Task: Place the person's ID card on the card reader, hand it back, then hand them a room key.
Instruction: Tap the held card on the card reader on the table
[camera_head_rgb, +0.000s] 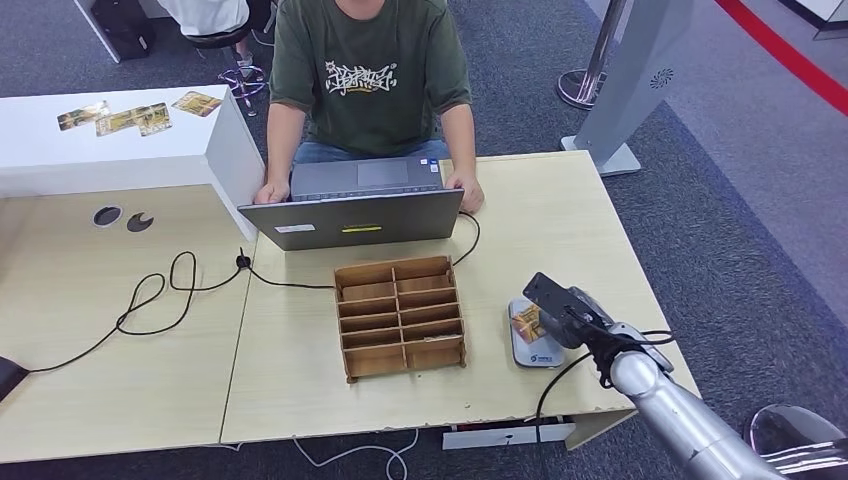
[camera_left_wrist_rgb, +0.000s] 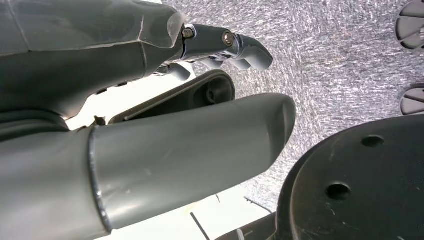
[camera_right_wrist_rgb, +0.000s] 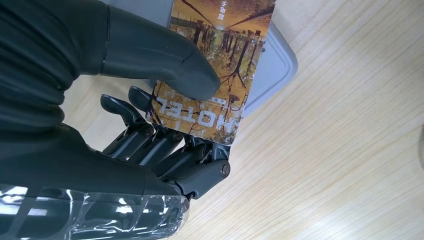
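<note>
My right hand hovers over the right part of the table and pinches a yellow-brown card between thumb and fingers. The right wrist view shows the card printed with "HOTEL", my hand gripping its near end. The card lies over the flat grey card reader, also seen as a grey rounded pad under the card; contact cannot be judged. My left hand hangs beside the body over carpet and holds nothing.
A person sits across the table with both hands at an open laptop. A wooden compartment box stands mid-table. Several similar cards lie on the white counter at far left. A black cable loops across the left tabletop.
</note>
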